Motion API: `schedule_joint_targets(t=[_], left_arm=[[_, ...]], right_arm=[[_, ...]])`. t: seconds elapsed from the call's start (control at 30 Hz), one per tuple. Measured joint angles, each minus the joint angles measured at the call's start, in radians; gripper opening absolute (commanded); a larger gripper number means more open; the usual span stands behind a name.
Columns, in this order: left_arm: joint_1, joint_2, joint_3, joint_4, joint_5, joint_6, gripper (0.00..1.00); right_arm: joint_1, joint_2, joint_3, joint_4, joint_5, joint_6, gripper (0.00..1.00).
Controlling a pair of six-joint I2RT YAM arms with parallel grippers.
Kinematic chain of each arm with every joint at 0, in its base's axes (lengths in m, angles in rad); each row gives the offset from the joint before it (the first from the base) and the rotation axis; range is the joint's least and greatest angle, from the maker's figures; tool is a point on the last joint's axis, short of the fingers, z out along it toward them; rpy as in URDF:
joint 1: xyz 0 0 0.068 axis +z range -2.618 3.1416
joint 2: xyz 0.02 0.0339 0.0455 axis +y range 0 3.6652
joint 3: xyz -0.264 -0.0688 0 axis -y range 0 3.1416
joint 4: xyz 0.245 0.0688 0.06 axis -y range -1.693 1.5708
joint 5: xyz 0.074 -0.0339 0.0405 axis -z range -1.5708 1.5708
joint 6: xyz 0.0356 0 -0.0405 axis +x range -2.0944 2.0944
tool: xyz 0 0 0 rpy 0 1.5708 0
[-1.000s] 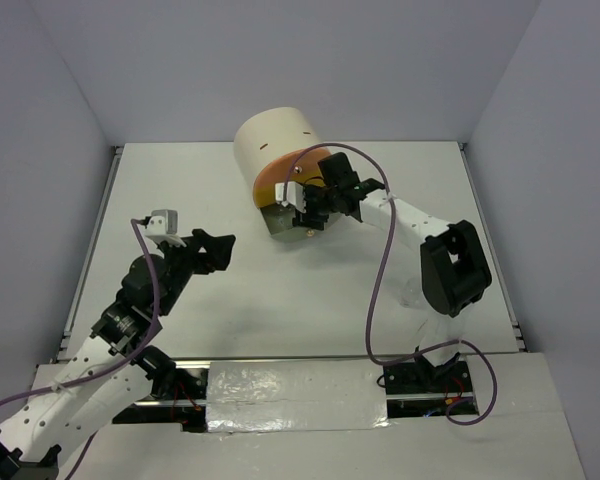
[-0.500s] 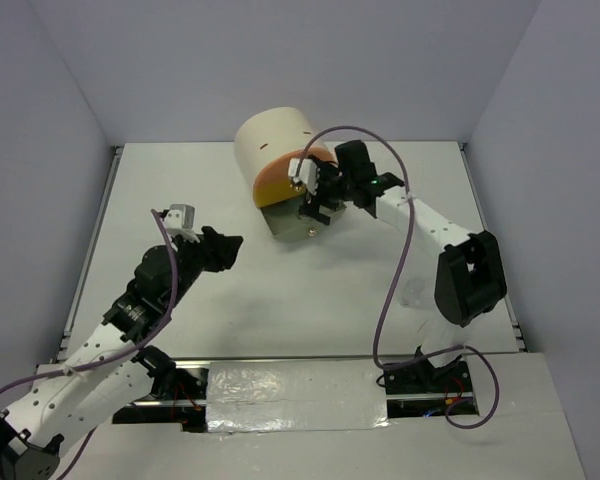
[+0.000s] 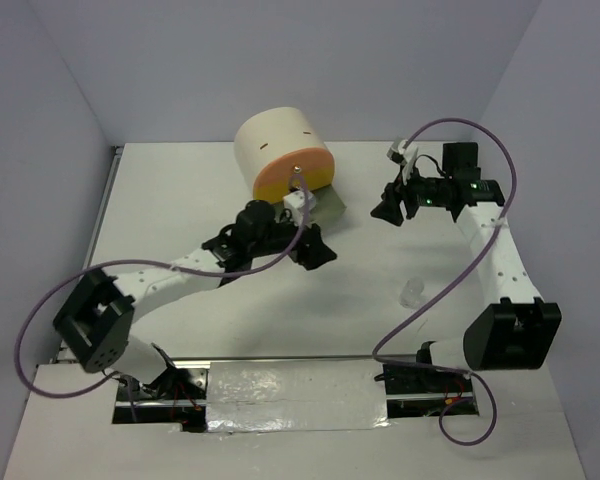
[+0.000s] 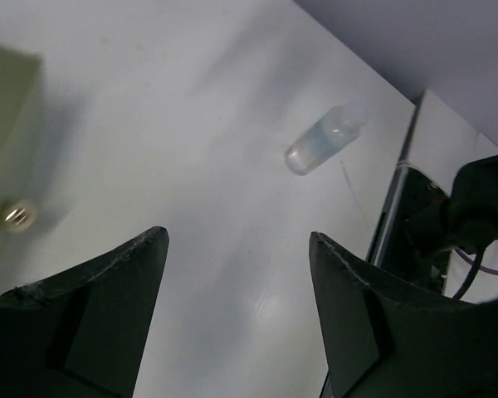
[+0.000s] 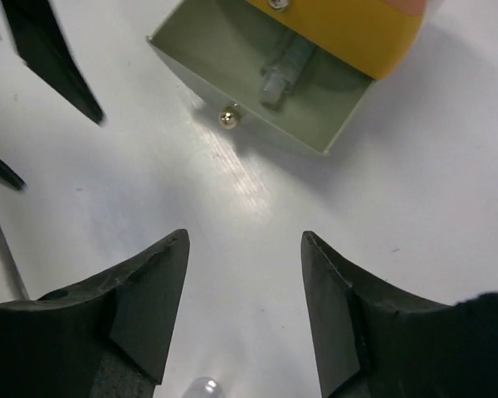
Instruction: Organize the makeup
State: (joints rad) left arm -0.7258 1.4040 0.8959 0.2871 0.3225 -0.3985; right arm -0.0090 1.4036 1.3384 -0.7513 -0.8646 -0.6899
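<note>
The left gripper (image 4: 236,240) is spread wide and holds nothing. In its wrist view the two dark fingers (image 4: 108,307) frame bare white counter (image 4: 191,124), and beyond them a clear bottle (image 4: 324,141) lies on its side, apart from both. From above, this bottle (image 3: 412,292) lies alone in the right near part of the counter, short of the right edge and of the near edge. The left arm stretches across the middle of the counter, its fingers over open surface just near-side of the cream cylindrical unit (image 3: 280,140), which stands at the middle of the far edge. A grey-green drawer (image 5: 216,41) with a brass knob (image 5: 227,117) stands pulled out of the unit toward the near edge, beneath an orange front (image 5: 349,29). Inside it a second clear bottle (image 5: 284,66) lies flat on the drawer floor, one end reaching in under the orange front. The right gripper (image 5: 245,240) is likewise wide apart and empty, hanging above the counter between the unit and the right edge, touching neither the drawer nor anything else. Its wrist view looks back at the open drawer, with the left gripper's dark fingertips showing at the left. A small clear rounded shape shows at the bottom of that view, too little of it to tell what it is.
</note>
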Motion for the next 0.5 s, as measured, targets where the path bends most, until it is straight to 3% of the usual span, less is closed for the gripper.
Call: schedule_joint_targets(t=[0.2,0.5], left_arm=[[-0.094,0.259,0.138,0.139,0.125,0.032,0.93],[-0.234,0.455,0.116,0.369,0.114,0.09,0.93]], right_arm=[[-0.056,-0.127,-0.074,-0.006,-0.046,0.055,0.7],[-0.129,-0.173,-0.088,-0.018,-0.057,0.073,0.71]])
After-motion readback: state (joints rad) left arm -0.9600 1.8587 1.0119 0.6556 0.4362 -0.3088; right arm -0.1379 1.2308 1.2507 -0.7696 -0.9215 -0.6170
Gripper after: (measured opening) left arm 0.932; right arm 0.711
